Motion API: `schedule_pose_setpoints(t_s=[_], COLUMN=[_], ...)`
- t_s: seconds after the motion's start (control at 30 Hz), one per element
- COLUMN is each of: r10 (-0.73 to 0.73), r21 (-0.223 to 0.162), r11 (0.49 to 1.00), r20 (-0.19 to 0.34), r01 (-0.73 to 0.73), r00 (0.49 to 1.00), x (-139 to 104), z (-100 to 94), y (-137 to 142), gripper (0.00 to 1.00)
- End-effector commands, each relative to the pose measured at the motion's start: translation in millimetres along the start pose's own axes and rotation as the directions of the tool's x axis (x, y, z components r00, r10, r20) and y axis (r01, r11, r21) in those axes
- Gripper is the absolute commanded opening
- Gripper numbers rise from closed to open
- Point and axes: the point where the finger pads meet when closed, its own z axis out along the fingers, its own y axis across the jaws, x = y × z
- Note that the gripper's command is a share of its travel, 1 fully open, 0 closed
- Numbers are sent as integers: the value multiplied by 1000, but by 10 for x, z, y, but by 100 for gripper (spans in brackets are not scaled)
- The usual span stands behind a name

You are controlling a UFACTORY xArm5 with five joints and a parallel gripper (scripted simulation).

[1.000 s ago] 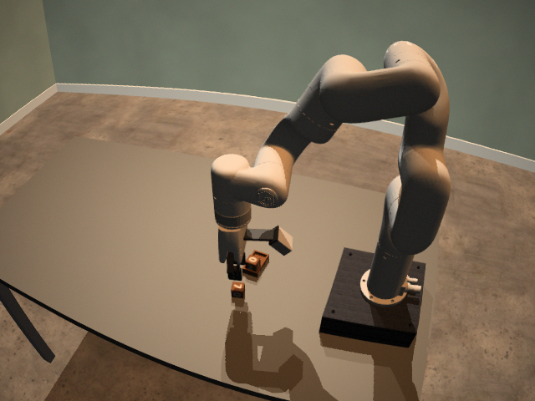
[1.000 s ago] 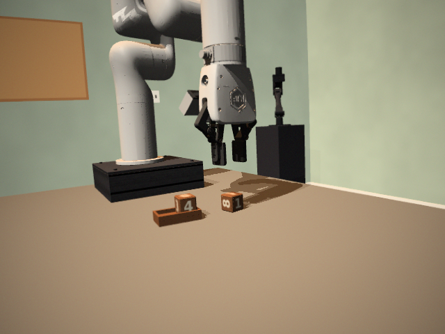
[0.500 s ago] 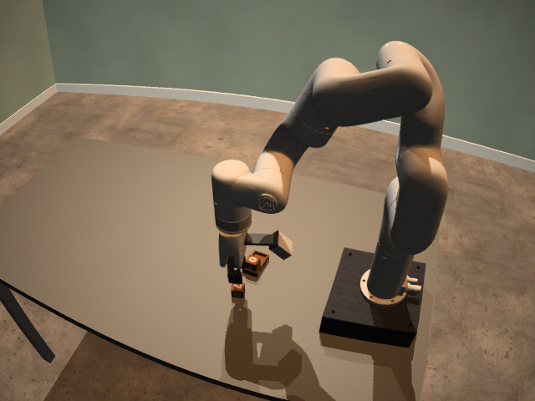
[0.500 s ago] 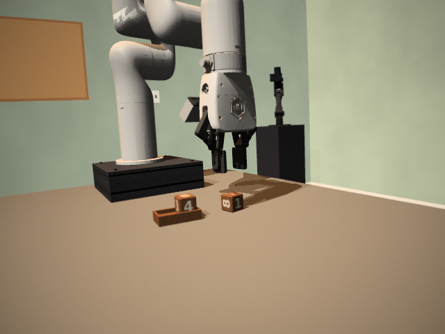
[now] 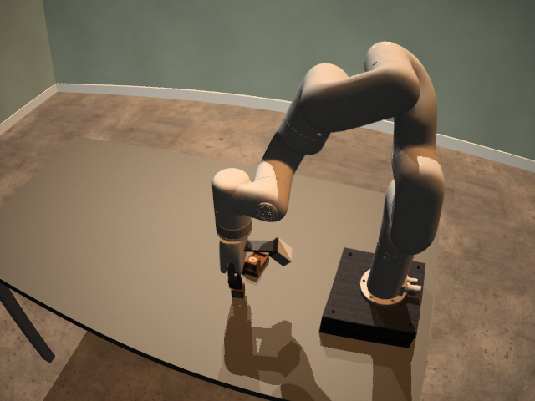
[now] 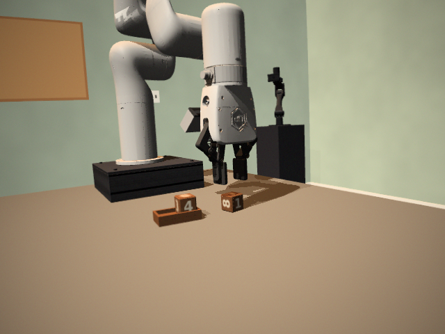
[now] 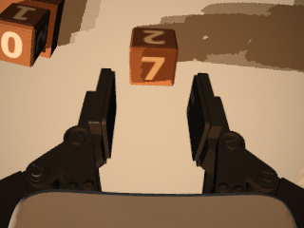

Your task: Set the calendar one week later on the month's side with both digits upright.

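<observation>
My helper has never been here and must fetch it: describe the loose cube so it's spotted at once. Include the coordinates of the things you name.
On the table (image 5: 142,224) (image 6: 229,273), find the small tray (image 6: 179,218). The loose cube (image 6: 231,202) (image 7: 153,62) stands beside it, not touching, below the jaws (image 6: 229,173). It shows an 8 and a 1 in the exterior view; its neighbour, showing a 4 there, sits in the tray.

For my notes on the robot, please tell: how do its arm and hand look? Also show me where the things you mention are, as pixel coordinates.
The arm (image 5: 359,104) (image 6: 133,78) is whitish, smooth and rounded, with thin seams. The hand (image 5: 235,282) (image 6: 230,172) (image 7: 153,89) has a pale casing with a hexagonal emblem, and black, jointed fingers with flat pads.
</observation>
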Motion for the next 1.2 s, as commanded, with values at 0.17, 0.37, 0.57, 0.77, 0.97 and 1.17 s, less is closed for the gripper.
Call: schedule_pose_setpoints(t_s=[0.17,0.37,0.57,0.77,0.97,1.17], r10=[0,0,0,0,0,0], r21=[0,0,0,0,0,0], r11=[1000,1000,1000,1000,1000,1000], r20=[2,2,2,2,2,2], r01=[0,0,0,0,0,0], r00=[1000,1000,1000,1000,1000,1000], x=[-9,-9,-9,-9,-9,-9], z=[95,129,144,147,147,147], y=[0,0,0,0,0,0], gripper=[47,47,47,47,47,47])
